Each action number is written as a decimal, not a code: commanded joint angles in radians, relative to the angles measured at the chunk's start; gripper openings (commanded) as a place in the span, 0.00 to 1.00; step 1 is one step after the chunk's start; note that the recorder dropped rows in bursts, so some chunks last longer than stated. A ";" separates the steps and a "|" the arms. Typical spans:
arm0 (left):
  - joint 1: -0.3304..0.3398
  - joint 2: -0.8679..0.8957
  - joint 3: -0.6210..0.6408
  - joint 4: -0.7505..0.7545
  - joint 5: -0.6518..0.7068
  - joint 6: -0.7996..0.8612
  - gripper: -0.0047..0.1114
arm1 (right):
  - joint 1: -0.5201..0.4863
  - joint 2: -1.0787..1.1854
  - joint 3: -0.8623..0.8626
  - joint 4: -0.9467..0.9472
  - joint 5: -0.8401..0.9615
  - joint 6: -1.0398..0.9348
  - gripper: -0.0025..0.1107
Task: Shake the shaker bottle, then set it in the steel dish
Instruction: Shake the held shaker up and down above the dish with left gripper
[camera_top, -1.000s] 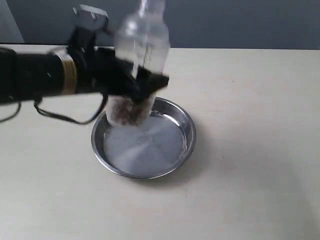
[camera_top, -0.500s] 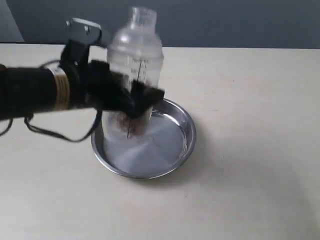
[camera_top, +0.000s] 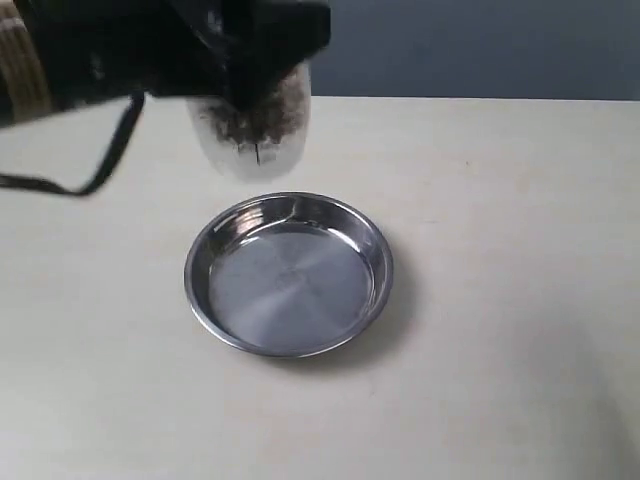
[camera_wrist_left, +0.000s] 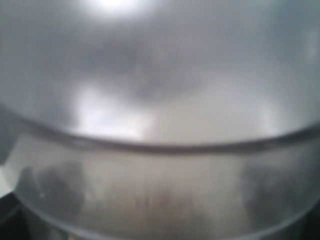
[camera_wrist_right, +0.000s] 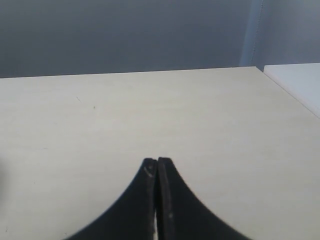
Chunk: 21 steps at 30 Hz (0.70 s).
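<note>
My left gripper (camera_top: 262, 50) is shut on the shaker bottle (camera_top: 252, 130) and holds it high at the top left of the exterior view. Only the bottle's frosted lower end with brownish bits shows there; its lid is out of frame. The bottle hangs in the air above and behind the steel dish (camera_top: 375, 290), which lies empty on the table. The left wrist view is filled by the blurred frosted bottle wall (camera_wrist_left: 160, 190). My right gripper (camera_wrist_right: 157, 162) is shut on nothing, low over bare table, and does not show in the exterior view.
A pale beige table (camera_top: 500, 250) carries the dish near its middle. A black cable (camera_top: 80, 185) loops below the left arm. A grey wall runs behind the table. The right wrist view shows the table's far edge and a white surface (camera_wrist_right: 300, 85) beside it.
The left gripper has swung the bottle sharply upward, from just over the dish to the top of the frame; the brownish bits have shifted inside. The dish has not moved.
</note>
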 joint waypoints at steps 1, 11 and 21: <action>-0.001 0.106 0.095 -0.015 -0.014 -0.047 0.04 | -0.003 -0.005 0.001 0.001 -0.012 -0.002 0.01; -0.031 0.137 0.122 -0.016 0.064 -0.005 0.04 | -0.003 -0.005 0.001 0.001 -0.012 -0.002 0.01; -0.031 0.137 0.107 -0.001 0.101 0.017 0.04 | -0.003 -0.005 0.001 0.001 -0.012 -0.002 0.01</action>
